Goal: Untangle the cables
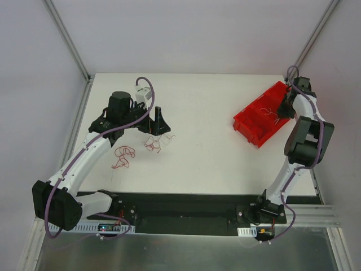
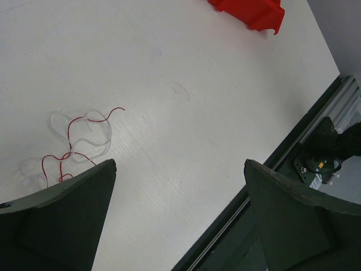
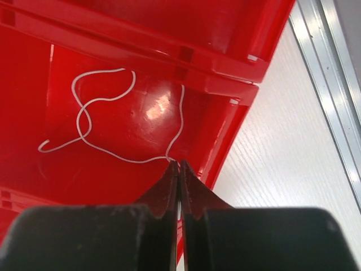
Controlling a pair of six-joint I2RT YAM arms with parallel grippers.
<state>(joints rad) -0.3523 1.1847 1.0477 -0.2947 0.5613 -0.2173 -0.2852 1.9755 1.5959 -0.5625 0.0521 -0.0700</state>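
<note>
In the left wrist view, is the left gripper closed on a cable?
No, the left gripper is wide open over bare table, and the cables lie beside one finger.

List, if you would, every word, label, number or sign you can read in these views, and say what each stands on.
None: no text can be read in any view.
Red plastic bin, thin white cable inside it, white table: no markings visible.
Small circuit boards at the arm bases: too small to read.

Glossy red plastic bin, smooth white cable, matt ribbed white table, brushed metal rail
</note>
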